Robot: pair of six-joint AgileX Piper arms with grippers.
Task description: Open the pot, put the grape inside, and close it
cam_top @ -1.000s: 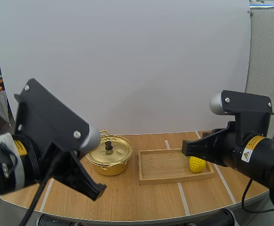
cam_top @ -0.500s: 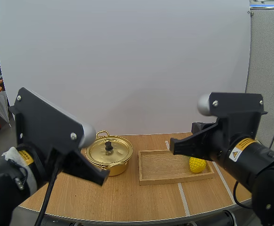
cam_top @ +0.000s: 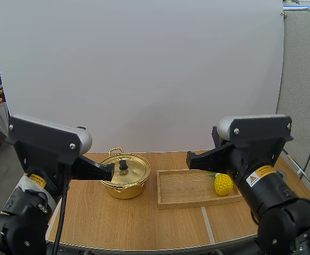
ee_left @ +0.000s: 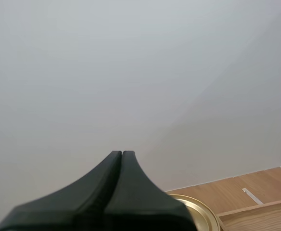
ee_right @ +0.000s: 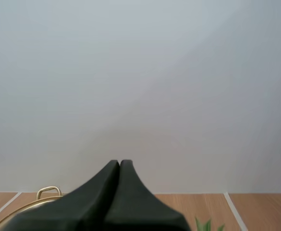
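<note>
Hovering closed and empty, my left gripper (cam_top: 112, 171) has the lid (cam_top: 134, 169) ahead and below; right gripper (cam_top: 189, 159), closed too, sits farther.

A shallow rectangular wooden tray (cam_top: 197, 202) lies flat on the right half of a light wooden table (cam_top: 133, 223) with a rounded front edge. Thin white tape lines (cam_top: 207, 223) run front to back across the tabletop, showing behind and in front of the tray. A plain white panel (cam_top: 144, 69) stands upright behind the table.
</note>
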